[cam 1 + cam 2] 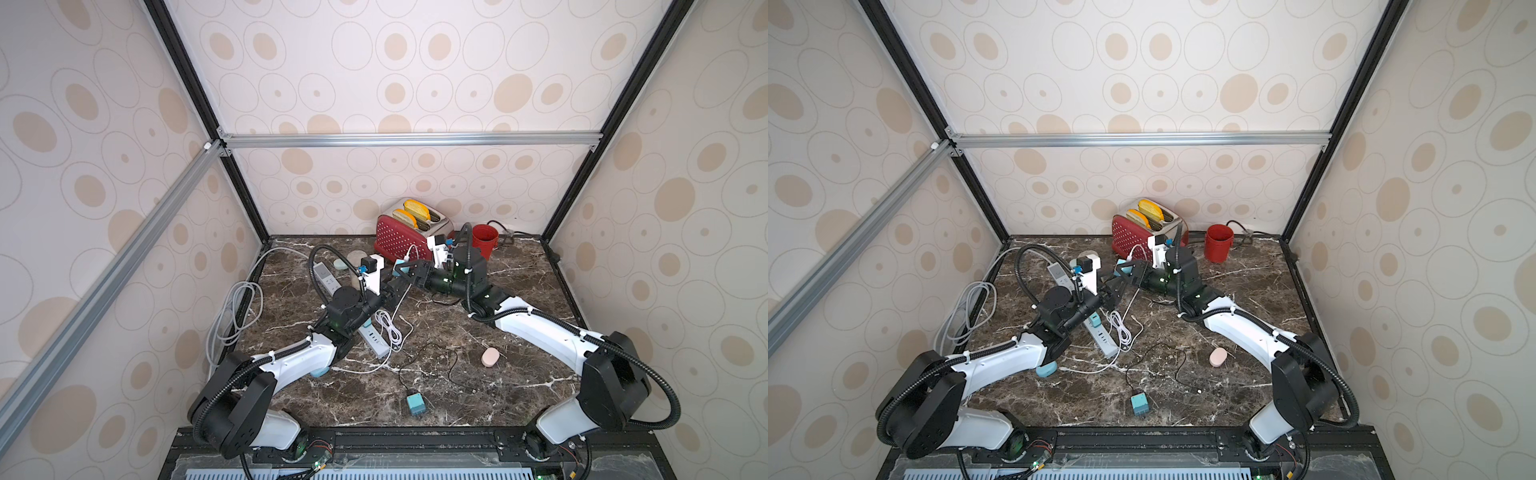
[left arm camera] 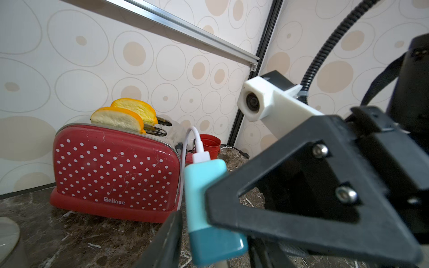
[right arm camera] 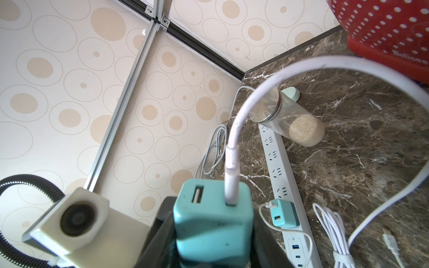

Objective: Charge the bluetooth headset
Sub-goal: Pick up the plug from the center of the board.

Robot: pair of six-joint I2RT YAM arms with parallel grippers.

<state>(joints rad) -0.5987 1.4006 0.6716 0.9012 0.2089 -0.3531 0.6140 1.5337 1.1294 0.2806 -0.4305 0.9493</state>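
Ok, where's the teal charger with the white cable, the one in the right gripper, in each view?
Both top views: charger mid-table, just in front of the toaster.
Left wrist: close up, beside the toaster.
Right wrist: in the foreground, toaster in a corner.
Shared landmark: the red polka-dot toaster.

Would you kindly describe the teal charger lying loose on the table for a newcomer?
On the marble table, look at the middle of the edge nearest the robot. The teal charger lies there alone, trailing a thin black cable; the held charger and the plugged-in charger carry white cables.
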